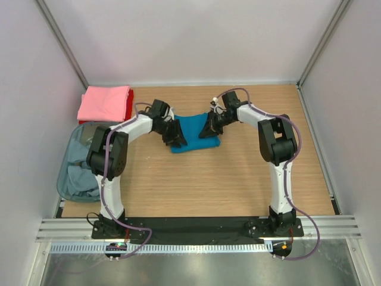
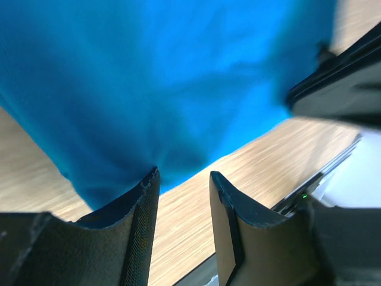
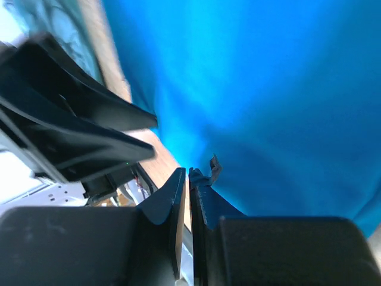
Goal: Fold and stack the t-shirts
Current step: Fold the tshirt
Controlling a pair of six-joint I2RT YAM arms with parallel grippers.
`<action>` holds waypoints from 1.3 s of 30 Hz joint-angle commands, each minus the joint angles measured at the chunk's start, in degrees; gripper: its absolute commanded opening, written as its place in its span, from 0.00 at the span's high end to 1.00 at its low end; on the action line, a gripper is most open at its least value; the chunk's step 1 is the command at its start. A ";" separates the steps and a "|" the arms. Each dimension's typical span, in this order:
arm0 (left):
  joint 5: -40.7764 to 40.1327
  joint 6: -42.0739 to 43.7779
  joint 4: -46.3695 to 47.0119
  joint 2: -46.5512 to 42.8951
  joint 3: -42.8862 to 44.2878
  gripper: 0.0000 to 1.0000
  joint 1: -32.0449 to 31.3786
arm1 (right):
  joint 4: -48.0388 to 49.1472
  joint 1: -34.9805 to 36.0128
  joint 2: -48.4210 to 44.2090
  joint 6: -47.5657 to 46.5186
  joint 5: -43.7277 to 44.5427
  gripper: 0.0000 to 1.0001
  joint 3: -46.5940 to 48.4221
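A folded teal blue t-shirt (image 1: 193, 134) lies on the wooden table at mid-back. My left gripper (image 1: 177, 137) is at its left edge, open and empty. In the left wrist view (image 2: 184, 179) one fingertip (image 2: 149, 179) touches the teal shirt's (image 2: 149, 77) edge, with bare wood in the gap. My right gripper (image 1: 209, 128) is at the shirt's right edge. In the right wrist view (image 3: 189, 173) its jaws are shut, with the teal cloth (image 3: 268, 89) just beyond them and no cloth seen between them. A pink t-shirt (image 1: 104, 102) lies folded on a red one (image 1: 130, 107) at the back left.
A translucent grey-blue bin (image 1: 64, 179) stands at the left edge and holds pale grey-blue shirts (image 1: 80, 173). White walls enclose the table on three sides. A black rail (image 1: 196, 226) runs along the near edge by the arm bases.
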 commanded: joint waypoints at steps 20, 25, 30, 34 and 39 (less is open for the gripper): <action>-3.18 0.05 -9.53 -2.90 8.25 0.56 1.44 | -7.79 -2.12 -15.37 -2.61 15.13 0.69 -11.18; -0.19 -0.74 -7.24 1.92 10.80 0.56 1.27 | -9.11 -2.20 -15.12 -4.19 17.17 0.70 -11.54; -0.01 0.05 -7.15 7.11 11.51 0.57 1.35 | -10.35 -2.38 -12.75 -6.12 20.52 0.74 -9.78; -1.23 1.19 -7.15 9.23 11.86 0.57 1.35 | -10.09 -2.56 -10.99 -5.95 20.96 0.74 -8.81; -1.85 1.98 -7.85 10.46 12.74 0.57 1.44 | -8.94 -2.55 -10.02 -5.60 21.31 0.74 -9.25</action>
